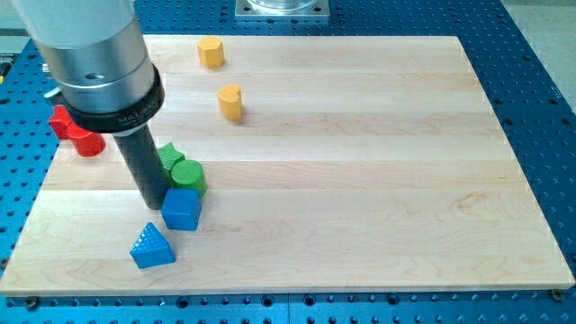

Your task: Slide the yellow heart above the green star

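The yellow heart (231, 102) stands on the wooden board in the upper left part of the view. The green star (168, 157) sits lower left of it, partly hidden behind my rod, and touches a round green block (190, 176). My tip (155, 204) rests on the board just below the green star and at the left side of the blue cube (181, 209). The tip is well below and left of the yellow heart.
A yellow hexagon block (211, 52) sits near the board's top edge. Two red blocks (76, 130) lie at the left edge, partly behind the arm. A blue triangle (151, 247) lies near the bottom left. The board (378, 180) rests on a blue perforated table.
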Controlling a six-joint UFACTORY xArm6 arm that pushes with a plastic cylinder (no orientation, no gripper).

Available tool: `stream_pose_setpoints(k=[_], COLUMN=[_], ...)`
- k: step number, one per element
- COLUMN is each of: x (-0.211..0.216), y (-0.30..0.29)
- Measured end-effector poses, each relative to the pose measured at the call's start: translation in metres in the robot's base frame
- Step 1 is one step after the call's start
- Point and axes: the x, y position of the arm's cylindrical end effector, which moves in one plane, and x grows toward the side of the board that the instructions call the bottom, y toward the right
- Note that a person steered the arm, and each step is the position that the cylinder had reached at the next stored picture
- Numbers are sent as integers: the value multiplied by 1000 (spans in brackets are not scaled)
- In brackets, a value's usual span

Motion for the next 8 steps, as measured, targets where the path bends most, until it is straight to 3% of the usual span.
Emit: stream_pose_setpoints(k=[2, 3, 5, 6, 7, 8], x=[6, 2, -74, -99, -92, -93], y=[-9, -45, -61, -15, 13, 77])
